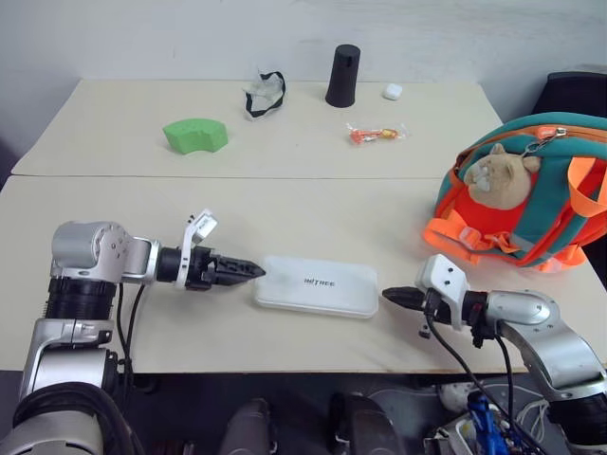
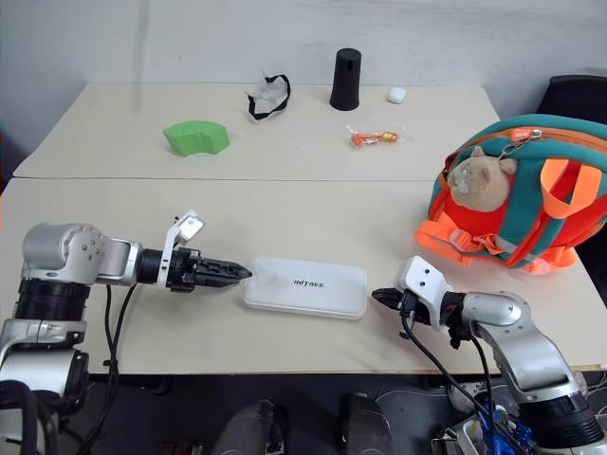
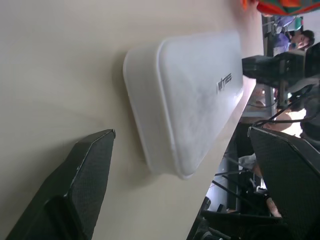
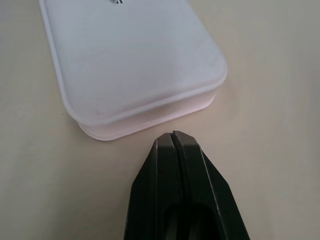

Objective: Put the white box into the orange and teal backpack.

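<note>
The white box (image 1: 316, 284) lies flat near the table's front edge, lettering up. My left gripper (image 1: 251, 270) points along the table at the box's left end, and the left wrist view shows its fingers (image 3: 80, 185) spread open with the box (image 3: 190, 100) just ahead of them. My right gripper (image 1: 389, 296) is shut, empty, its tip just short of the box's right end (image 4: 130, 60). The orange and teal backpack (image 1: 560, 161) stands at the right of the table with a tan plush toy (image 1: 498, 175) on its front.
At the far side of the table are a green foam piece (image 1: 195, 135), a black-and-white crumpled item (image 1: 264, 93), a black cylinder (image 1: 343, 76), a small white rounded object (image 1: 392, 92) and an orange wrapped sweet (image 1: 377, 134). A seam (image 1: 237, 176) runs across between two tabletops.
</note>
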